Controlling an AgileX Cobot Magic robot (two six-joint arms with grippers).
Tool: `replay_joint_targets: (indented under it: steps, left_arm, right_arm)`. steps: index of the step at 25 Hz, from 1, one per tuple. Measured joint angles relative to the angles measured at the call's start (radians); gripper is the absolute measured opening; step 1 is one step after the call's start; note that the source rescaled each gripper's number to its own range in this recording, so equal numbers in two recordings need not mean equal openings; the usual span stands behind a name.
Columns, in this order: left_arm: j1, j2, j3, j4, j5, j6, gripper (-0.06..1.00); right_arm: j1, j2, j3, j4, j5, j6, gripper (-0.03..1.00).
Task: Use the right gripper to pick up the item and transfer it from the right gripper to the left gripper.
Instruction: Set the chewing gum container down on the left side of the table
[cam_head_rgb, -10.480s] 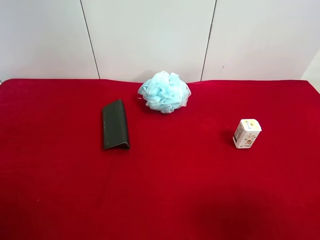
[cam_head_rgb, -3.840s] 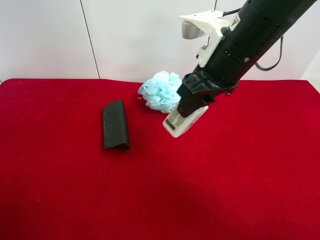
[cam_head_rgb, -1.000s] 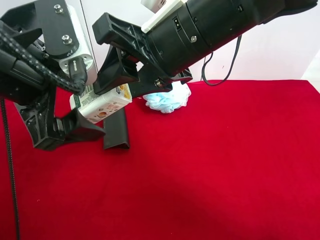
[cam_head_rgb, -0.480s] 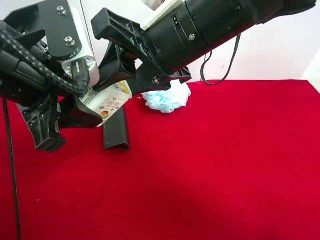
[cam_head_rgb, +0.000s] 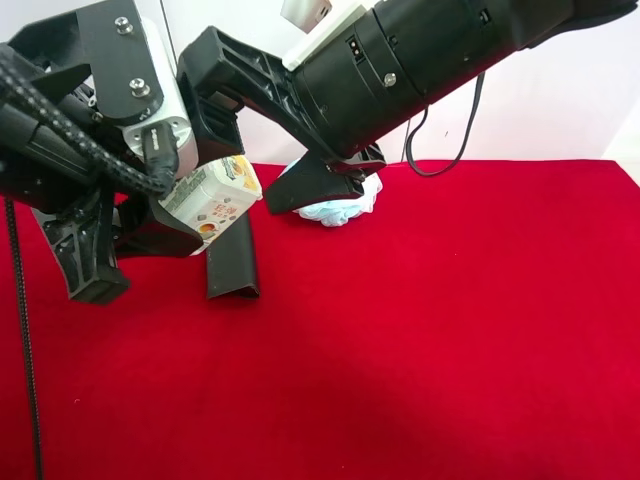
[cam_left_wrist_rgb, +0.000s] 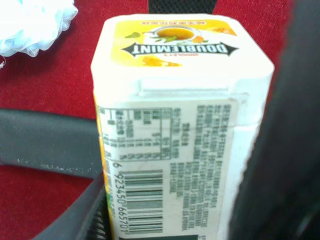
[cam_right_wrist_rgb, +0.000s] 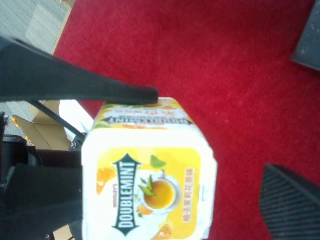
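Note:
The item, a white carton with green lettering, hangs in the air above the red cloth. My left gripper, with its grey screwed plate, is shut on it. In the left wrist view the gripper's fingers press both sides of the carton. My right gripper, on the thick black arm with the white block, is open. Its fingers are spread above and to the right of the carton. In the right wrist view one finger lies along the carton and the other finger stands apart from it.
A dark green wallet lies on the red cloth under the two grippers. A pale blue bath pouf sits behind the right arm near the white wall. Boxes and floor show past the cloth's edge.
The left gripper has closed on the carton. The right gripper's fingers, which held the carton before, have now spread off it. The carton has been lifted off the cloth and moved to the left.

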Motion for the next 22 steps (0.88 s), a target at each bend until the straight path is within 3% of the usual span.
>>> replay_joint_targets:
  steps: [6,14,22]
  left_arm:
    - [0.000,0.000,0.000,0.000,0.000,0.000,0.02]
    - [0.000,0.000,0.000,0.001,0.003,0.002,0.02]
    - [0.000,0.000,0.000,0.001,0.009,0.003,0.02]
  right_arm:
    - [0.000,0.000,0.000,-0.005,0.023,0.013,0.99]
    - [0.000,-0.017,0.000,-0.061,0.175,0.056,1.00]
    - [0.000,-0.126,0.000,-0.242,0.347,0.188,1.00]
